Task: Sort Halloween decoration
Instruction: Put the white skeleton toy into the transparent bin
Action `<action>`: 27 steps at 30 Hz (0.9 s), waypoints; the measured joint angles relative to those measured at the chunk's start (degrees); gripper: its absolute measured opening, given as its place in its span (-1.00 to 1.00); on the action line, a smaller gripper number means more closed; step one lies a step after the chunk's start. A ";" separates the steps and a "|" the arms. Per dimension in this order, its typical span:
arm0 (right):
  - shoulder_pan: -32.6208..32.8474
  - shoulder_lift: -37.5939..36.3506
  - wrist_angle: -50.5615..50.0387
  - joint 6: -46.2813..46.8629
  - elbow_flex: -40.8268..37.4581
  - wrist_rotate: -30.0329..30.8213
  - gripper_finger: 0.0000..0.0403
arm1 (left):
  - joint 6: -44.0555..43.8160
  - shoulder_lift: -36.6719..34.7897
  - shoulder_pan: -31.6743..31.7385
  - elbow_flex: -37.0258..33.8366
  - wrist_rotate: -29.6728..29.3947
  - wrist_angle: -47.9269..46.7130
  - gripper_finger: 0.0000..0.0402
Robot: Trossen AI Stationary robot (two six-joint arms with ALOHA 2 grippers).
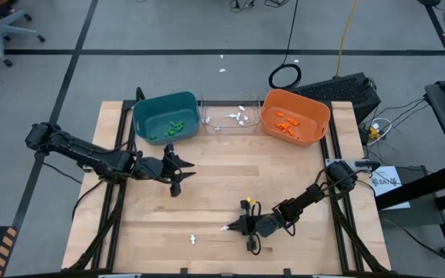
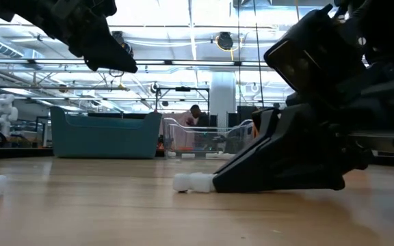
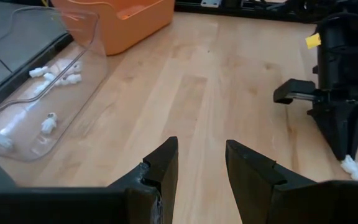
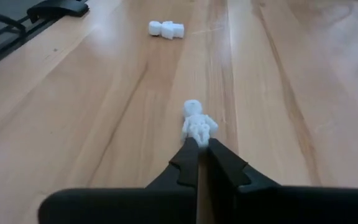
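Clear bin (image 1: 228, 117) holds white trinkets (image 1: 238, 117)

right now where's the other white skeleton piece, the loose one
In the high view the loose white trinket lies on the table's front part, left of the right gripper, far from the bins.

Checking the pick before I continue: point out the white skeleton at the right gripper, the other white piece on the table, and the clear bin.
white skeleton (image 4: 197, 124), right wrist view, torso.
other white piece (image 4: 166, 29), right wrist view, middle.
clear bin (image 1: 209, 128), high view, near rim.
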 joint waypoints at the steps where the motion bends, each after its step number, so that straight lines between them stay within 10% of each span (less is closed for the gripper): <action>1: -0.02 -0.32 -0.37 -0.59 -0.03 -0.08 -0.99 | -0.01 0.00 -0.15 0.00 0.00 0.02 -0.34; 27: -0.52 -34.44 -32.96 -35.78 -0.11 10.08 -1.00 | 0.57 0.00 -1.36 0.02 0.03 0.04 -0.34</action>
